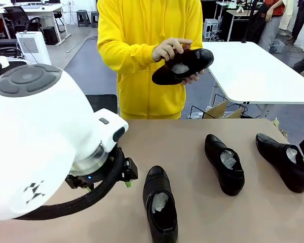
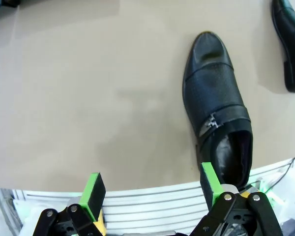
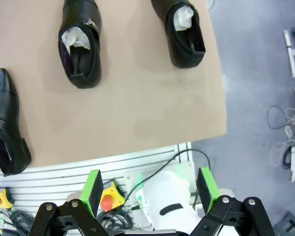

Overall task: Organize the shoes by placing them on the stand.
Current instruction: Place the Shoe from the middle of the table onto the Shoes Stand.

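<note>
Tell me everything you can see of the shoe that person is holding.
The held shoe is glossy black, leather-looking, with a rounded toe and pale crumpled paper in its opening. It is off the table, before the person's yellow top, tipped so the opening faces the front camera. The upper hand grips it from above; the lower hand supports it beneath.

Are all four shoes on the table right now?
No: the person's hand holds one shoe up off the table, where the other three shoes lie.
</note>
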Controlling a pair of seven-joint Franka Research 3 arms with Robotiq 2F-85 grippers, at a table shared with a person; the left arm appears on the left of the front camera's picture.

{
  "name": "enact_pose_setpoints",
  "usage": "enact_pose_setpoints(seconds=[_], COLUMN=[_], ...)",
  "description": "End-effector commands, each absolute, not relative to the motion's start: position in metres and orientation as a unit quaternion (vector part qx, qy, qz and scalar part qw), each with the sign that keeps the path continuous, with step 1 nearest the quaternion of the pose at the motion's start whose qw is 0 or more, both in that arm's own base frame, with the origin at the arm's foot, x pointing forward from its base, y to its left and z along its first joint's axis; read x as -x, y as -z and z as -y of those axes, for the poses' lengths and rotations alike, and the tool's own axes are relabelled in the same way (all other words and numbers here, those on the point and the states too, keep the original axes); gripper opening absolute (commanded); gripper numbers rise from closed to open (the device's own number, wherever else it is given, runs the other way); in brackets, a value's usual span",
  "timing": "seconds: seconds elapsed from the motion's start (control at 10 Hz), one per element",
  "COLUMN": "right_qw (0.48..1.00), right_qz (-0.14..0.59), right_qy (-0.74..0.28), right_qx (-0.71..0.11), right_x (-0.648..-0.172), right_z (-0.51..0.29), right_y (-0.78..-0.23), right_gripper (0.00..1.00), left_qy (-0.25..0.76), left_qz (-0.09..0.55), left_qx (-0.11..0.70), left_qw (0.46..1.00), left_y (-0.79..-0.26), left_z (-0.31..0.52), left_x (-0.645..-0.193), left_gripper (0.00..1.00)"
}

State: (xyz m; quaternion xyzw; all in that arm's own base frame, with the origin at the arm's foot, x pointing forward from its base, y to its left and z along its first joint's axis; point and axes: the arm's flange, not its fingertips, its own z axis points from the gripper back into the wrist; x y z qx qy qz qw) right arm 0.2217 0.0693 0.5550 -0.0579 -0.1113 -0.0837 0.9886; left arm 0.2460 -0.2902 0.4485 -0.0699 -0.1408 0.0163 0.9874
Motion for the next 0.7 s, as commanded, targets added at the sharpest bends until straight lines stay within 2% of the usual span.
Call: enact_pose_setpoints(seconds=[0.0, 0.2, 0.6], right_qw=[0.990, 0.990, 0.990], right_qz=[0.109, 0.109, 0.109], right_qy=[0.075, 0.075, 0.075], right_qx=[0.046, 0.046, 0.046], right_x=[-0.222, -0.222, -0.222], right_z=[-0.068, -0.068, -0.068], right_y=[-0.556, -0.556, -0.556], right_gripper=[1.00, 1.00, 1.00], left_qy=[-0.026, -0.015, 0.024], left_qz=[0.117, 0.132, 0.130], left_qx=[0.111, 0.131, 0.088], left_qw=[0.987, 0.982, 0.987], left_y=[-0.435, -0.438, -0.415], left_z=[0.332, 0.390, 0.460], left_x=[-0.229, -0.220, -0.226], left_gripper=[1.00, 1.00, 1.00])
